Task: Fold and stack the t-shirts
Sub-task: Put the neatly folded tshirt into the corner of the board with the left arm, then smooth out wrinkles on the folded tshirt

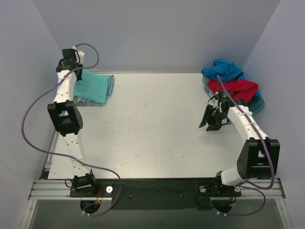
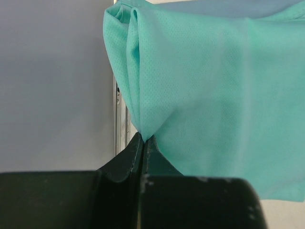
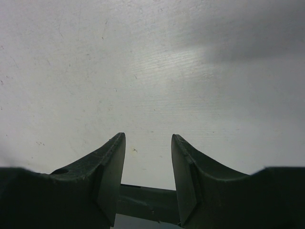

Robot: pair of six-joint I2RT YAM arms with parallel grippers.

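Mint-green mesh knit fills the left wrist view. The left gripper (image 2: 143,139) has its fingers pressed together on a pinched ridge of the mint-green t-shirt (image 2: 214,95), where the cloth gathers into soft pleats. The weave is fine and dotted with tiny holes, matte, and it hangs in loose curves rather than sharp creases.

From above, this shirt lies as a roughly folded rectangle at the far left corner of the table (image 1: 152,129), its near edge over another strip of cloth too small to identify.

The right gripper (image 3: 148,137) has its fingers spread apart with nothing between them. It hovers over bare, scuffed white surface toward the table's right side.

At the table's far right corner, a red t-shirt (image 1: 239,88) and a bright blue t-shirt (image 1: 222,69) sit crumpled together in a translucent blue tray (image 1: 258,103).

The shirts look light and limp, so they will likely sag and slide layer over layer. A hem, shoulder or fold edge is the sensible hold, pinching every layer at once.
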